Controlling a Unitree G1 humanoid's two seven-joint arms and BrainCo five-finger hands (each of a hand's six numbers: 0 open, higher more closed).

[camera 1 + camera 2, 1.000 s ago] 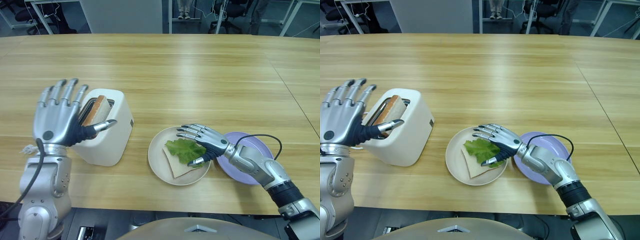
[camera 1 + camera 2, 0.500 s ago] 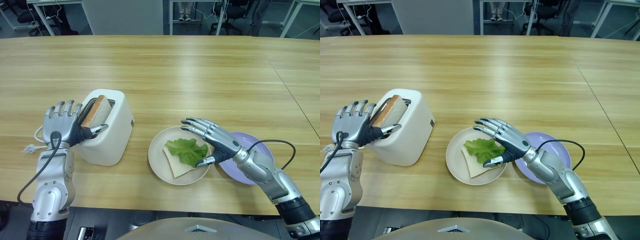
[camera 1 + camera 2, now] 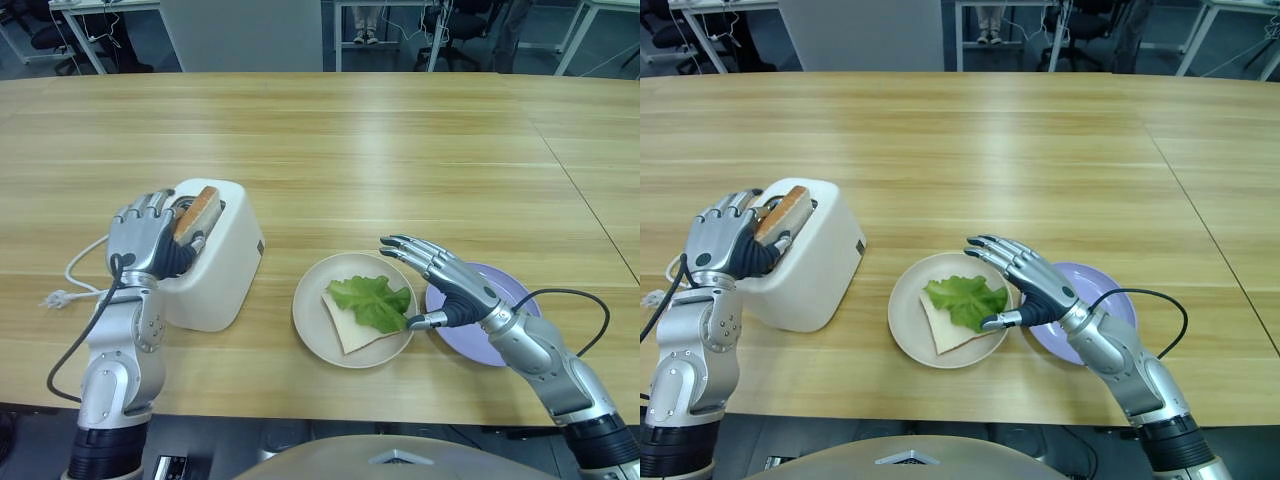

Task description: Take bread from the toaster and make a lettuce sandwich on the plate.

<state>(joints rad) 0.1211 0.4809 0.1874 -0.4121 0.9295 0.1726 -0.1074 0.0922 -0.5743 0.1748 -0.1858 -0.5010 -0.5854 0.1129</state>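
- L hand (image 3: pixel 148 238) – 1, fingers curled round toaster slice (image 3: pixel 203 208), gripping it.
- Toaster (image 3: pixel 225 270) – 1, white; slice stands in slot.
- R hand (image 3: pixel 450 285) – 1, fingers spread, holds nothing; over gap btwn plates.
- Beige plate (image 3: pixel 305 310) – 1; carries 1 flat slice (image 3: pixel 350 328) w/ 1 lettuce leaf (image 3: pixel 372 300) on top.
- Purple plate (image 3: pixel 1102 283) – 1, just beside beige plate.

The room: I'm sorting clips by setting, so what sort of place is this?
Probably an office or lab, not a kitchen: a long wooden table, office chairs and white desks behind it, and the toaster sits on the table.
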